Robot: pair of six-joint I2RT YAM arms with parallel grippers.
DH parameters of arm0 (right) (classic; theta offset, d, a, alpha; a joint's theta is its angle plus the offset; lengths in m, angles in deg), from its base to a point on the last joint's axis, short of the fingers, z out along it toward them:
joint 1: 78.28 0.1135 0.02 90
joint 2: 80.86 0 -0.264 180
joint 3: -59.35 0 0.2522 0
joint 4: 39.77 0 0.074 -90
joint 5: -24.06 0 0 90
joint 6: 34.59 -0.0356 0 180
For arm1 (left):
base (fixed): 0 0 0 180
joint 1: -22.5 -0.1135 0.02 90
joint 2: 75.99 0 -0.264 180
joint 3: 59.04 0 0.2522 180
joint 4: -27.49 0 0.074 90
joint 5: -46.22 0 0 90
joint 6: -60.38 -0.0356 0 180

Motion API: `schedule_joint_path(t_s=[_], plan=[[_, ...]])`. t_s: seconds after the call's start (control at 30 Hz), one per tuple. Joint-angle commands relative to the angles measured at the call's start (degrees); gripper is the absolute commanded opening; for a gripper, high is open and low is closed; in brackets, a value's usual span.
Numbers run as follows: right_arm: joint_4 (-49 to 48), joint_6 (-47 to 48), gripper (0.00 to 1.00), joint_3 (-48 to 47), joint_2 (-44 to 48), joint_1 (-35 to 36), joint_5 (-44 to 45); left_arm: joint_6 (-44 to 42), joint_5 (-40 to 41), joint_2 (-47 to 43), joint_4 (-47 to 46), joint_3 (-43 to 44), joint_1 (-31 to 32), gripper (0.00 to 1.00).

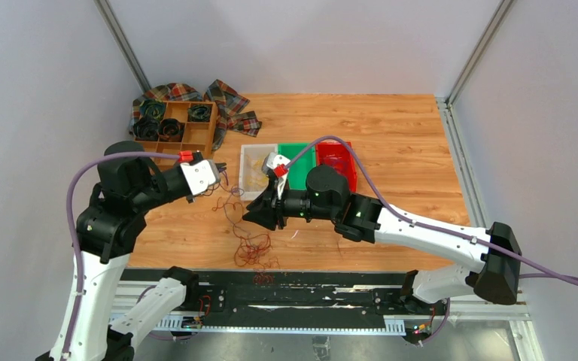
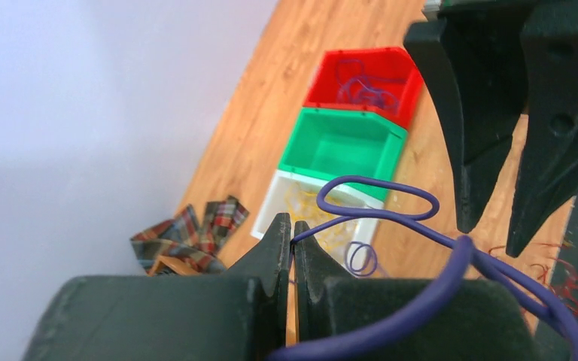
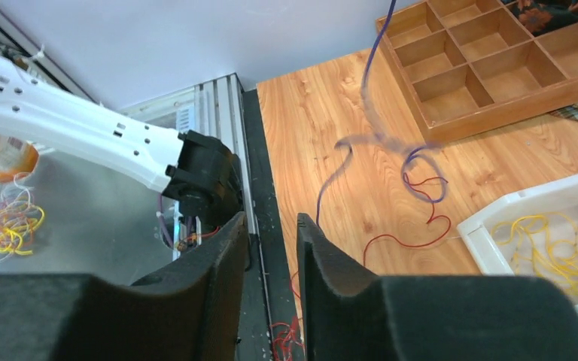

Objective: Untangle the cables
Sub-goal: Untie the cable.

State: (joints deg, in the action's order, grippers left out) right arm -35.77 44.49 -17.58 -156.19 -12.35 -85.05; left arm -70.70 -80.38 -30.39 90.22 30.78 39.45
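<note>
Left end effector (image 2: pixel 293 227) — purple cable (image 2: pixel 457 256) blurred

Two arms, same build. White tapered shell links (image 1: pixel 430 229) dotted with small dark screw holes; bulky matte black joint housings (image 1: pixel 117 214). A thick lilac hose (image 1: pixel 71 199) runs along each arm, ending at a small red plug (image 1: pixel 188 156) on a white wrist block (image 1: pixel 200 174). On left gripper (image 2: pixel 293 224) and right gripper (image 3: pixel 271 222): black wedge-shaped fingers (image 3: pixel 196 301), matte, tapering to narrow tips.
</note>
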Motion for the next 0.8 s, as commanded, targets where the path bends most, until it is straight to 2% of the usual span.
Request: schedule_joint_path(t_s=[0.0,0.1,0.3,0.5,0.6,0.77], plan=[[-7.4,-4.4,0.37,2.2,1.6,-0.6,3.8,0.9,0.8,0.2,-4.0,2.8,-0.1,0.01],[-8.9,-5.2,0.42,3.2,1.7,-0.7,5.3,0.6,-0.5,0.4,-2.6,3.8,-0.1,0.01],[-9.5,-5.8,0.44,5.1,3.3,-1.0,9.0,-0.1,-0.9,-0.5,-2.1,4.1,-0.1,0.01],[-9.4,-5.7,0.50,6.3,4.4,-2.1,13.7,-2.1,-1.7,-0.1,-2.2,6.4,-0.1,0.01],[-11.2,-5.3,0.59,6.4,2.1,-2.1,12.1,-2.3,-2.6,2.4,-2.2,10.7,-0.1,0.01],[-15.6,-2.3,0.68,7.9,-3.2,-1.3,6.9,-2.7,-2.6,7.6,-2.2,18.6,-0.1,0.01]])
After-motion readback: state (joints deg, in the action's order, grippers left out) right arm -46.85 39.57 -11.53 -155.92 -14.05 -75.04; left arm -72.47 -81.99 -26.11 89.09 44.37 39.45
